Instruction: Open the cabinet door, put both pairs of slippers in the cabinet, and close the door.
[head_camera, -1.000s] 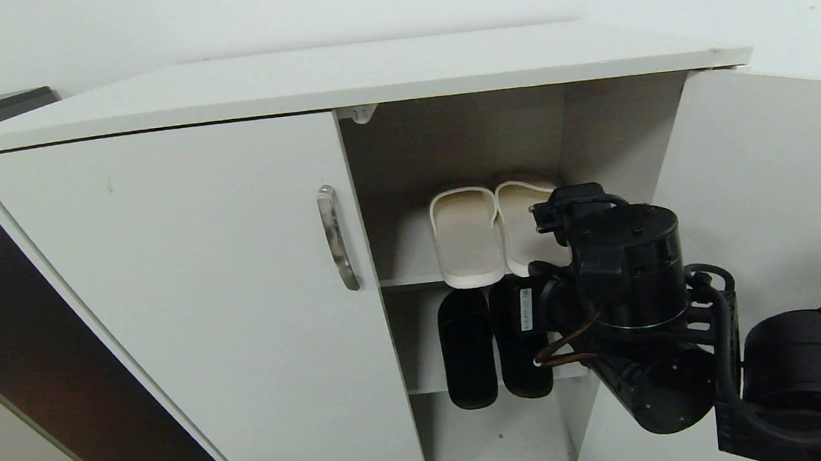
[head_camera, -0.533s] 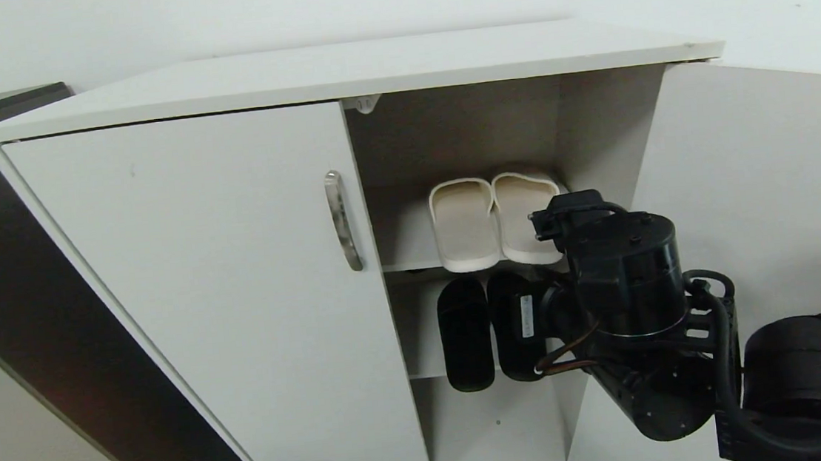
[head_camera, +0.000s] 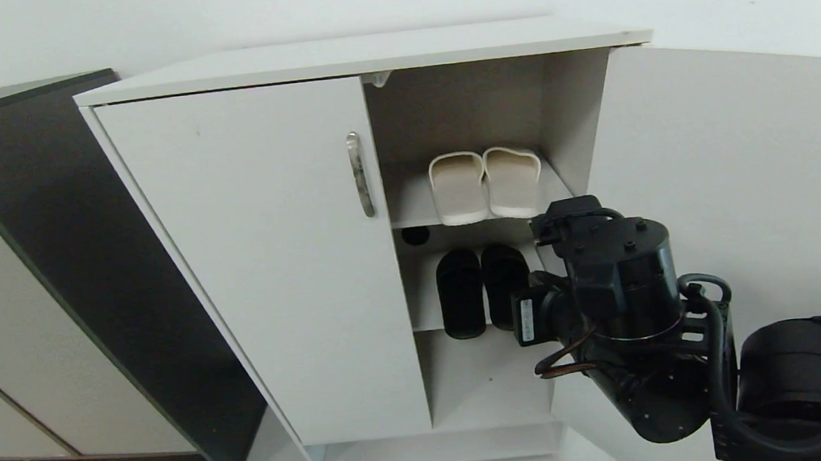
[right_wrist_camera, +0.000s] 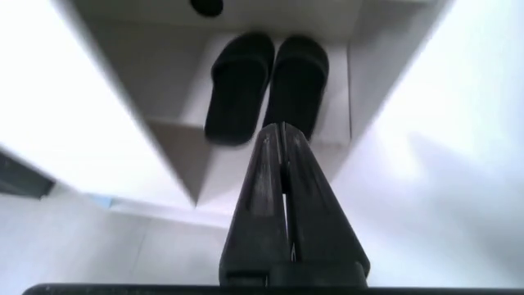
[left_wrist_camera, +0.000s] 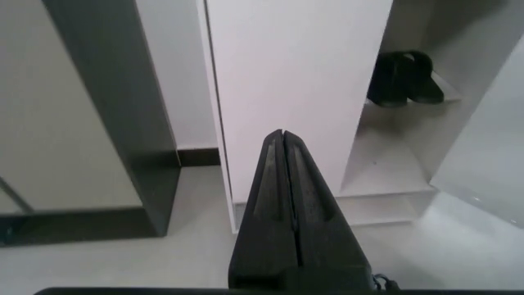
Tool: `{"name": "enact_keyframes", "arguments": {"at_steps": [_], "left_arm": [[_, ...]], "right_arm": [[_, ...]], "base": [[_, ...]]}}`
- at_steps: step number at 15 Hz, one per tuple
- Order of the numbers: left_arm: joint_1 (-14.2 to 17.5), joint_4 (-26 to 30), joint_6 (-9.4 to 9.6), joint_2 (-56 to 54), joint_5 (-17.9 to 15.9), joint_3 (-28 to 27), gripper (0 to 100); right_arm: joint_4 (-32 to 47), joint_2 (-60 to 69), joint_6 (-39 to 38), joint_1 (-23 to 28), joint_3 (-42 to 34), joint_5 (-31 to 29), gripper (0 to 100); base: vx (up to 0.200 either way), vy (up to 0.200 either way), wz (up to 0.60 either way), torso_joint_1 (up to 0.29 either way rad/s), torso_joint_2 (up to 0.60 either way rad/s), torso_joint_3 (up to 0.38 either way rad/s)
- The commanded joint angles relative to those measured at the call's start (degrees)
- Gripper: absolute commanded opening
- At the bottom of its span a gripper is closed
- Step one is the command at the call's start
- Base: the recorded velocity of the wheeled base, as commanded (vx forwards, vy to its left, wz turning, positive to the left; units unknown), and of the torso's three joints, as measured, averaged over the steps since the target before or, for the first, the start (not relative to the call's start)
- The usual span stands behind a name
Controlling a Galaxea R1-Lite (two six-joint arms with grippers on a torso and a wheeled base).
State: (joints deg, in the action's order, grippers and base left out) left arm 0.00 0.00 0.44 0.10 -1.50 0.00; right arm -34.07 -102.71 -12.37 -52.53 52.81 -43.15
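Standing with its right door point(head_camera: 733, 180) swung wide and its left door point(head_camera: 264, 258) shut, the white cabinet point(head_camera: 365, 52) holds both pairs of slippers. The white slippers point(head_camera: 485, 184) lie side by side on the upper shelf, and the black slippers point(head_camera: 481, 290) lie side by side on the shelf below. A metal handle point(head_camera: 359, 174) runs upright near the left door's inner edge. The right arm point(head_camera: 624, 293) sits low before the open compartment; the right gripper point(right_wrist_camera: 282, 129), fingers pressed together and empty, points toward the black slippers without touching them. The left gripper point(left_wrist_camera: 282, 135), likewise closed on nothing, faces the shut door. A dark panel point(head_camera: 62, 239) stands just beside the cabinet's left.
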Motion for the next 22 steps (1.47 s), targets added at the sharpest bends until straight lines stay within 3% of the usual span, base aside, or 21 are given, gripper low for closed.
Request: {"name": "enact_keyframes", "arguments": {"at_steps": [1,8,22], "left_arm": [[0.0,0.0,0.00,0.0,0.0,0.0,0],[0.0,0.0,0.00,0.0,0.0,0.0,0],[0.0,0.0,-0.18,0.0,0.0,0.0,0]], "right_arm": [[-0.2,-0.4,0.0,0.0,-0.1,0.0,0],[-1.6,-1.8,0.6,2.0,-2.3,0.1,0],[-2.7,-3.0,0.9,2.7,-2.5,0.4,0]], "base": [[-0.200,0.000,0.00,0.007,0.00,0.007],[-0.200,0.000,0.00,0.005,0.00,0.001],[0.000,0.000,0.00,0.000,0.00,0.000]]}}
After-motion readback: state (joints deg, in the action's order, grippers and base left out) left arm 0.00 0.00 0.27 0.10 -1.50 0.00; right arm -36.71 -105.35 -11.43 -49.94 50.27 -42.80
